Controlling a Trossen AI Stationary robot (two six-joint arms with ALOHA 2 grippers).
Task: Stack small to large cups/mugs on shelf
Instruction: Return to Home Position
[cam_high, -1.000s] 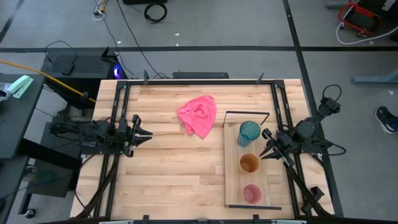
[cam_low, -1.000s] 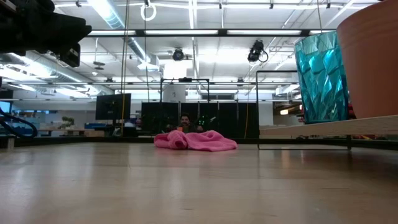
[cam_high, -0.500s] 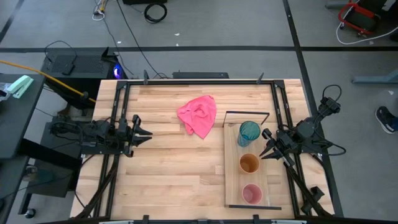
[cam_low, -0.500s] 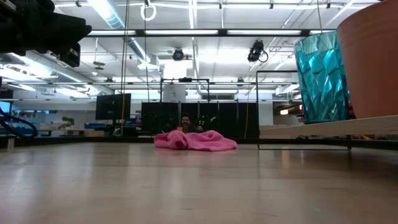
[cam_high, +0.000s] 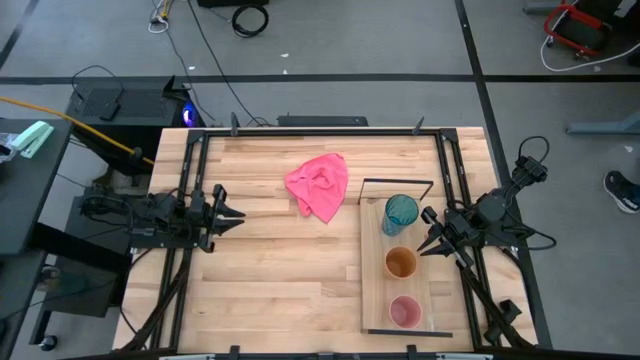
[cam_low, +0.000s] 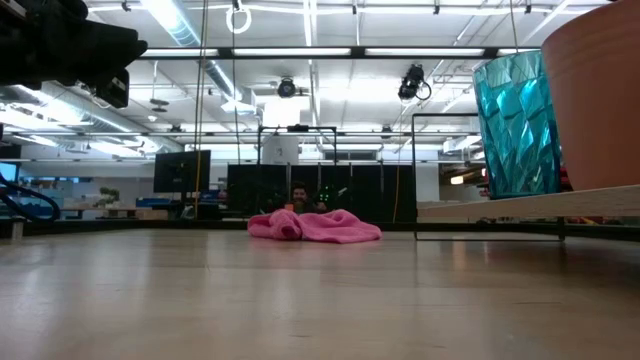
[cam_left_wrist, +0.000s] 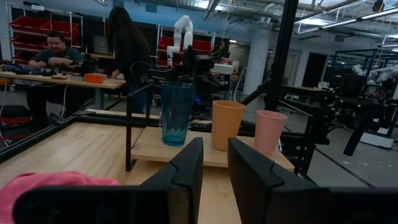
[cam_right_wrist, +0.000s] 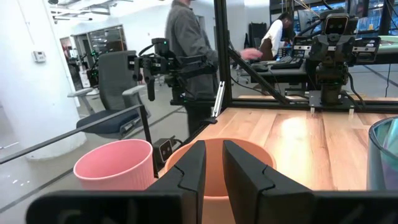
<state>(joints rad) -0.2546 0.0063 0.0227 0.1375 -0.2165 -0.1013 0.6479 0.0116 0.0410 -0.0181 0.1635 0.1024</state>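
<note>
Three cups stand upright in a row on the pale wood shelf (cam_high: 375, 300) at the table's right. The teal tumbler (cam_high: 400, 213) is farthest, beside the black wire frame (cam_high: 397, 182). The orange-brown cup (cam_high: 400, 263) is in the middle and the small pink cup (cam_high: 405, 312) is nearest. My right gripper (cam_high: 424, 238) hovers just right of the shelf, level with the orange-brown cup (cam_right_wrist: 249, 155), slightly open and holding nothing. My left gripper (cam_high: 238, 215) waits at the table's left side, slightly open, facing the cups (cam_left_wrist: 227, 124).
A crumpled pink cloth (cam_high: 320, 185) lies on the tabletop left of the shelf's far end. Bare butcher-block tabletop (cam_high: 290, 280) spreads between the left gripper and the shelf. People show in the room beyond the table.
</note>
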